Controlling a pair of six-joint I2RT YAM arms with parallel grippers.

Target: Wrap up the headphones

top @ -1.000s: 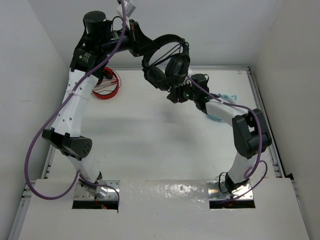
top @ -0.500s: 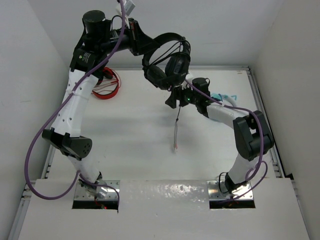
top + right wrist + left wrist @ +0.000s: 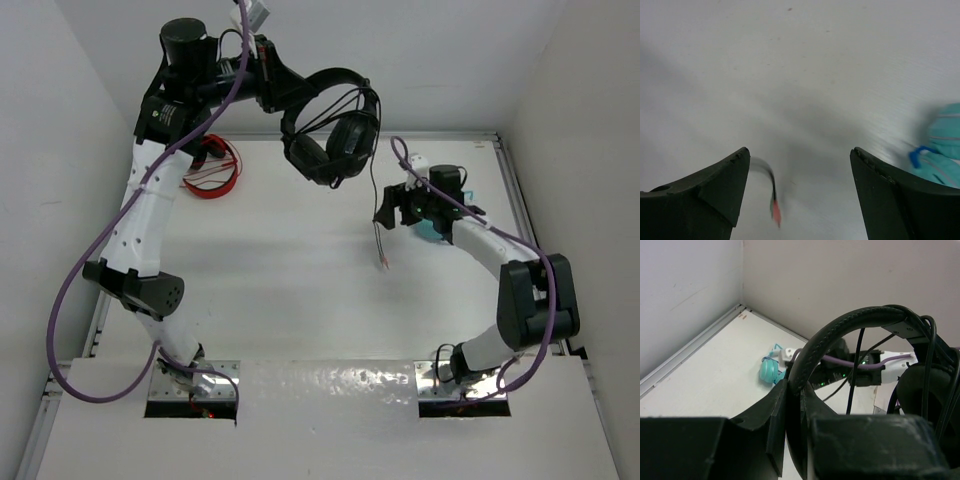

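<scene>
The white table [image 3: 270, 290] lies well below the headphones [image 3: 332, 135], which hang in the air over its far side. My left end effector [image 3: 285, 92] is clamped on their headband [image 3: 840, 332], with the cable looped across the ear cups. My right end effector [image 3: 799, 155] stands wide and holds nothing. It hovers low, near the light blue headphones [image 3: 432, 228]. Red headphones [image 3: 215, 170] lie at the far left. The loose cable end [image 3: 380, 235] dangles beside my right fingers [image 3: 715, 185], its reddish plug [image 3: 775, 212] blurred.

Black headphones [image 3: 850, 322] in left claw [image 3: 793, 404]
</scene>
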